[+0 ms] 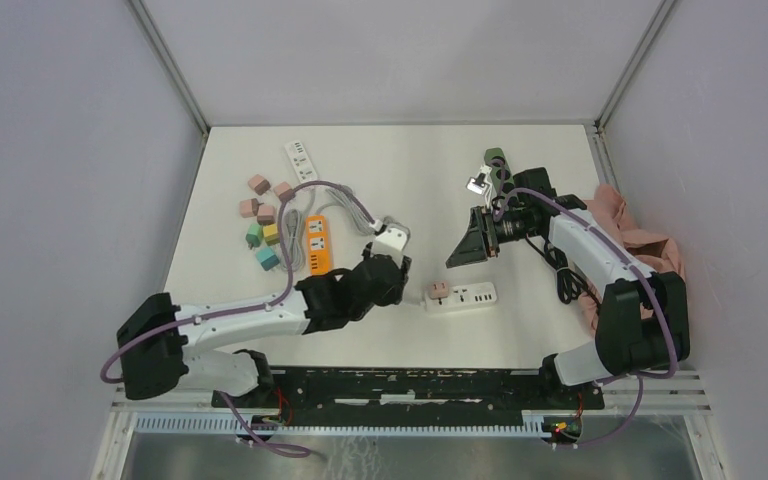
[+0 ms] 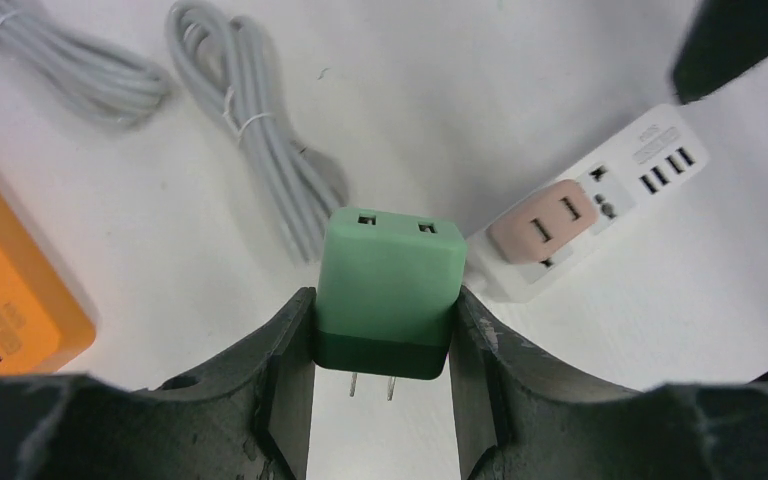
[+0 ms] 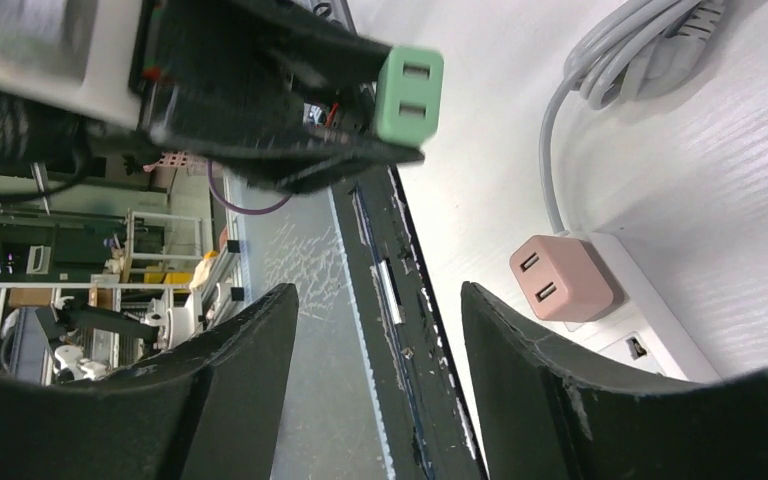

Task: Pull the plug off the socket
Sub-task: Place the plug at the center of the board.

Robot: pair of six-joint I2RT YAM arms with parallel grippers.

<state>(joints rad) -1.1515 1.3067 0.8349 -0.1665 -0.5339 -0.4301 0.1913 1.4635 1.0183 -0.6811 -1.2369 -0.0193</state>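
The green plug (image 2: 390, 290) sits clamped between the left gripper's (image 2: 382, 300) fingers, its two prongs bare and clear of any socket, held over the table (image 1: 400, 170). Just beside it lies the white power strip (image 2: 650, 165) with a pink plug (image 2: 543, 222) seated in it. The right gripper (image 3: 378, 295) hangs nearby, jaws apart and empty. Coiled grey cable (image 2: 270, 150) and an orange power strip (image 2: 10, 290) lie farther left.
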